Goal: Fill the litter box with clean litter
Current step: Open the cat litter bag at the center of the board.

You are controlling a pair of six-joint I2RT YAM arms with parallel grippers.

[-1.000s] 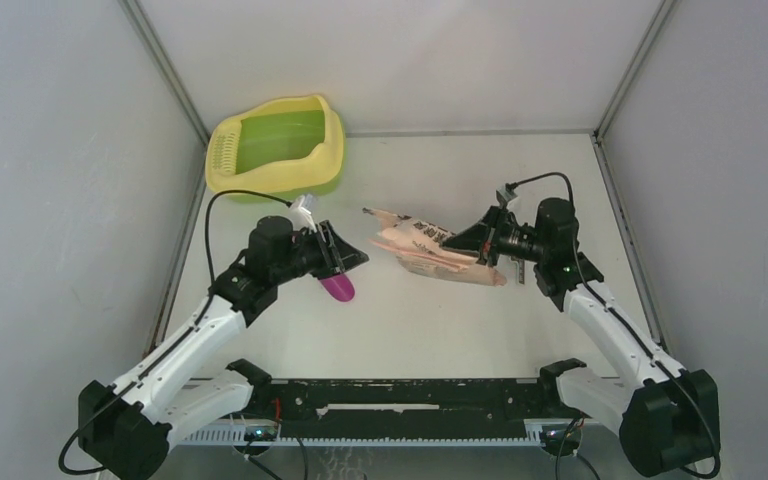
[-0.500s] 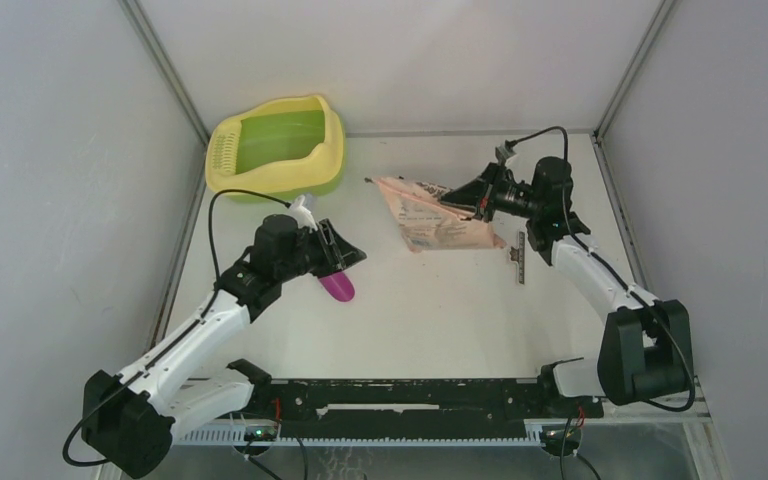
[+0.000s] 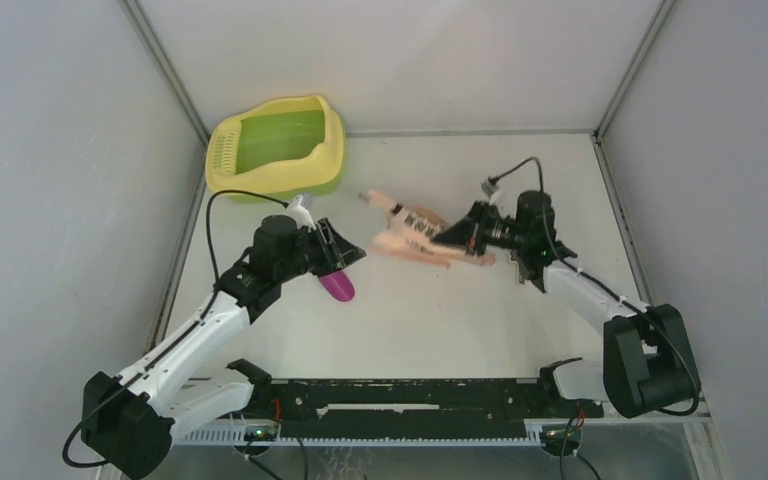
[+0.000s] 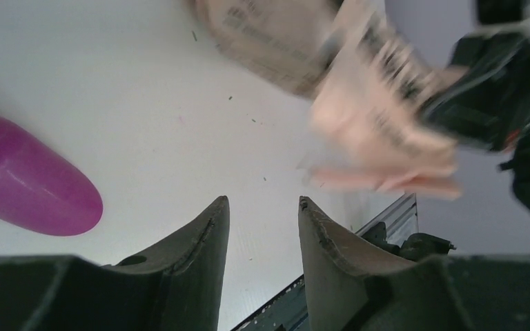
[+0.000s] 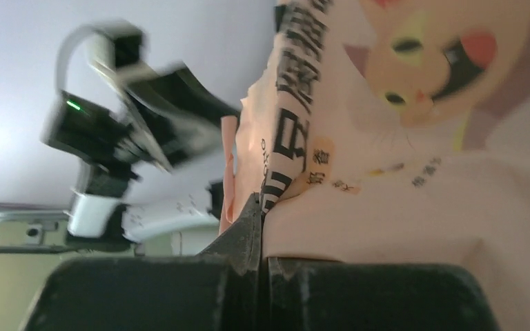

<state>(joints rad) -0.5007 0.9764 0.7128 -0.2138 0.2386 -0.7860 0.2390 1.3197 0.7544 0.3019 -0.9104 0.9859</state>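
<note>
The litter box (image 3: 332,140), yellow-walled with a green basin, stands at the back left; I see no litter inside it. My left gripper (image 3: 352,255) (image 4: 262,201) hovers open over the table with nothing between its fingers. The magenta scoop (image 3: 338,287) (image 4: 31,186) lies just beside it. My right gripper (image 3: 457,240) (image 5: 261,200) is shut on one edge of the pink-orange printed bag (image 3: 415,235) (image 5: 386,138). The bag is lifted mid-table and blurred with motion (image 4: 379,117). A few tiny dark specks of clean litter (image 4: 230,98) dot the table under it.
Grey walls close in the left, right and back of the white table (image 3: 430,320). A black rail (image 3: 410,395) runs along the near edge between the arm bases. The left arm's black cable (image 3: 222,200) loops up near the litter box.
The right arm has swung the bag: first back and up, now down and leftward toward the table's middle. The left arm and the scoop have barely moved.
</note>
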